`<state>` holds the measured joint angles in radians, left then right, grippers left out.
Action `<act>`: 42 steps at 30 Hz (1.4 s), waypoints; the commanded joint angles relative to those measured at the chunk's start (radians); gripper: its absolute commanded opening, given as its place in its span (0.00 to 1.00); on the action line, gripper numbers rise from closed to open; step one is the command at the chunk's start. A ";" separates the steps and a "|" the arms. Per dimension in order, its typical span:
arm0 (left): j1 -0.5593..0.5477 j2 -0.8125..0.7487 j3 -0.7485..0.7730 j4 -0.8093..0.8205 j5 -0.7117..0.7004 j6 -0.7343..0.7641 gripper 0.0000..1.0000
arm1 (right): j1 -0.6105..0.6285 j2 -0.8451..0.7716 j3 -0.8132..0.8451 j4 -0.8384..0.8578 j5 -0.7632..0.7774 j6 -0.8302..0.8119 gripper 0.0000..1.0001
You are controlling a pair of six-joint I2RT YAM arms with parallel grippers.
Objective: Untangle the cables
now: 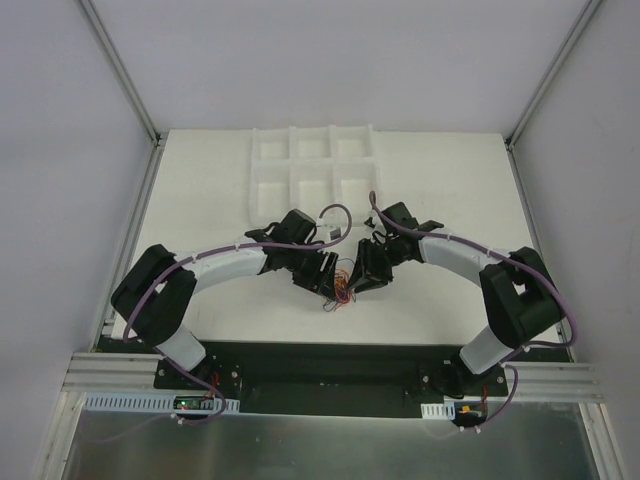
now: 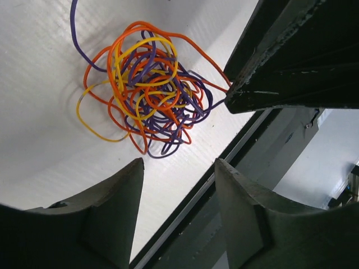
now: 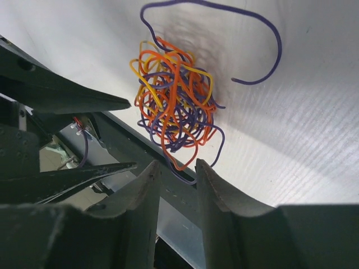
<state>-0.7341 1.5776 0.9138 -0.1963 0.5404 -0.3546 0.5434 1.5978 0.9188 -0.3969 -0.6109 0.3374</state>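
Cables (image 3: 174, 106) lie in one roundish knot on the table (image 1: 200, 220), just past the tips of the right gripper (image 3: 175, 168). The lowest orange and purple loops dip into the mouth of its fingers. Those fingers stand narrow, but the gap is wider than any strand, so nothing looks pinched.

The left gripper (image 2: 178, 165) faces the knot from the other side. Its fingers are apart with nothing between them, and the knot sits ahead of the tips, a little to their left and not touching. By my reading the right arm is the nearer.

The knot has no clear long axis. The only thing that gives a direction is a loose purple tail (image 3: 269, 39), which arcs off the side away from the right fingers. A pull on it from there, with the left fingers pinning the bundle, looks like the likely opening.

Well beyond both grippers sits a white tray (image 1: 290, 163) of six compartments. I see nothing in any of them.
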 commanded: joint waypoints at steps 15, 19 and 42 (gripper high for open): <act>0.030 0.044 0.040 0.057 0.013 0.083 0.29 | 0.006 0.028 0.083 0.030 -0.020 -0.028 0.32; 0.056 0.053 0.046 0.055 0.029 0.072 0.29 | 0.006 0.050 0.115 0.017 -0.021 -0.037 0.32; 0.076 0.153 0.102 0.051 0.121 0.063 0.11 | 0.023 0.099 0.134 0.015 0.019 -0.009 0.19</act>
<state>-0.6598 1.7363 0.9764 -0.1497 0.6304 -0.2996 0.5610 1.7096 1.0206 -0.3710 -0.6128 0.3256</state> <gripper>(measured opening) 0.187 0.216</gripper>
